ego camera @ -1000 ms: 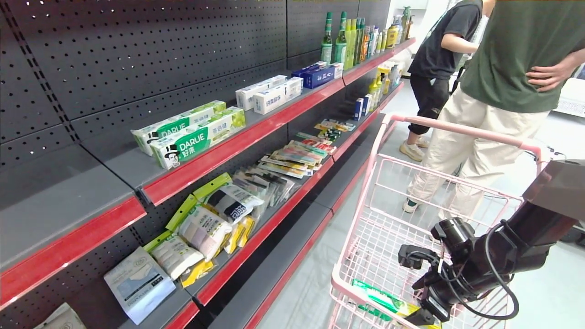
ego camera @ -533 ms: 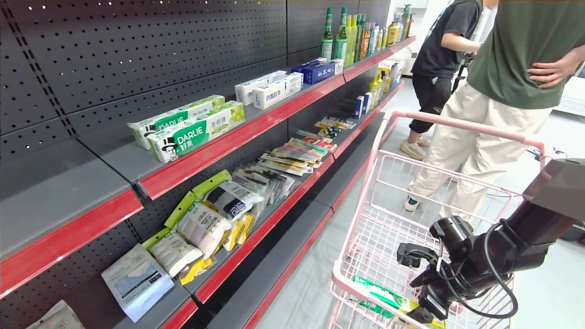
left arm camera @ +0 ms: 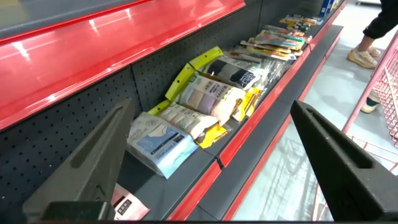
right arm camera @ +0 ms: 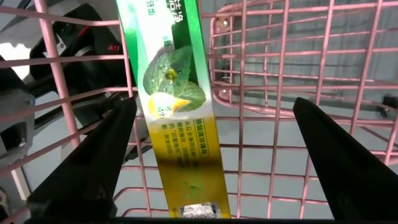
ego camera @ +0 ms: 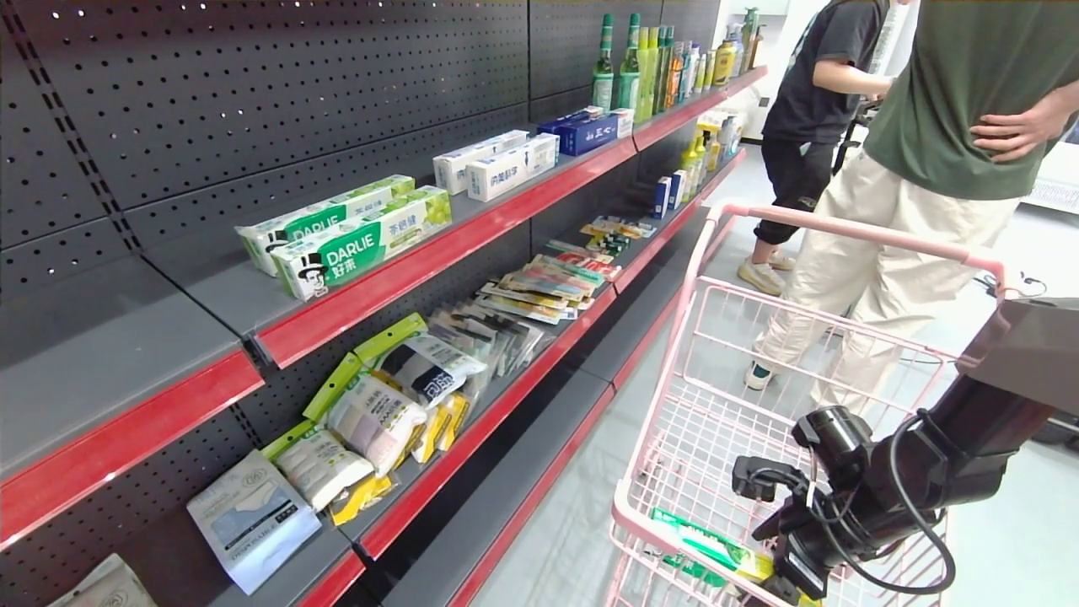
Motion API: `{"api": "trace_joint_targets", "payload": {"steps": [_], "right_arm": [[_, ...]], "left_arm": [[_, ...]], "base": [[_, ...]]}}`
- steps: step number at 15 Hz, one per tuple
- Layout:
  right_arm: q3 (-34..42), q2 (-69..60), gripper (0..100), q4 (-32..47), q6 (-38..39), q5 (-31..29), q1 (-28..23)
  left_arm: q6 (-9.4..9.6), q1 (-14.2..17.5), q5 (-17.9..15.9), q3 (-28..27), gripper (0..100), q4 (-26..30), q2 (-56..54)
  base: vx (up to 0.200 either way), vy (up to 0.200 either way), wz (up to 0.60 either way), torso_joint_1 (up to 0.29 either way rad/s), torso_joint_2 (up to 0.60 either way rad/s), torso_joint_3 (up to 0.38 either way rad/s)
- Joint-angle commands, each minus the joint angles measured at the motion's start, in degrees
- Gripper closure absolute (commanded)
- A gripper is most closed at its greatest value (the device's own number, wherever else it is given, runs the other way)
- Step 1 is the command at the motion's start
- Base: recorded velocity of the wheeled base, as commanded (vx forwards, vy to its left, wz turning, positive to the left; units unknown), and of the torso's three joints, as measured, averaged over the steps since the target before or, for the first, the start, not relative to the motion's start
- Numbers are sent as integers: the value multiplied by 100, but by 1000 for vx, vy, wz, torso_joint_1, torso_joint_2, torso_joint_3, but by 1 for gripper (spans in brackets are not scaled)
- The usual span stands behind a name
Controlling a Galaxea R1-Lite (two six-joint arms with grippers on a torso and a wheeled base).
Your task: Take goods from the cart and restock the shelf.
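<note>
While the right gripper (right arm camera: 211, 106) hangs low inside the pink cart (ego camera: 843, 229), its jaws stand wide and hold nothing. The green and yellow toothpaste box (right arm camera: 177, 124) lies flat on the cart's wire floor between them. The box's long sides run along the jaws, so they would close across its narrow width. It lies off-centre, nearer 1 jaw than the other.

The step in hand looks like the pick. To do it well, I would shift the jaws sideways until the box is midway between them, so that 1 jaw does not push it across the wire first. The tips should go down just far enough to flank the box's sides, since the mesh could catch a tip that goes deeper. A moderate squeeze should be enough for light cardboard. A straight lift would then clear the cart's rim.

The left gripper (left arm camera: 210, 109) also has its jaws wide and empty, with the packets (left arm camera: 205, 99) on a lower shelf ahead of them. The box probably belongs beside the 2 matching toothpaste boxes (ego camera: 354, 240) on the upper shelf (ego camera: 438, 253).
</note>
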Motion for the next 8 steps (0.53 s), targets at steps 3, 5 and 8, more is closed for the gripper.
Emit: {"api": "trace_joint_targets", "payload": {"steps": [3,5,8], "right_arm": [[-20,73,0,-10,-10,-23,13],[-29,91,0,-10,-10,-93,4],[6,135,0,-212,-1,-111,4]], "left_arm": [[0,2,4,2,0,-2,5],[0,2,4,2,0,-2,5],[0,2,4,2,0,-2,5]], "base": [[0,0,0,0,0,0],[0,0,0,0,0,0],[0,0,0,0,0,0]]}}
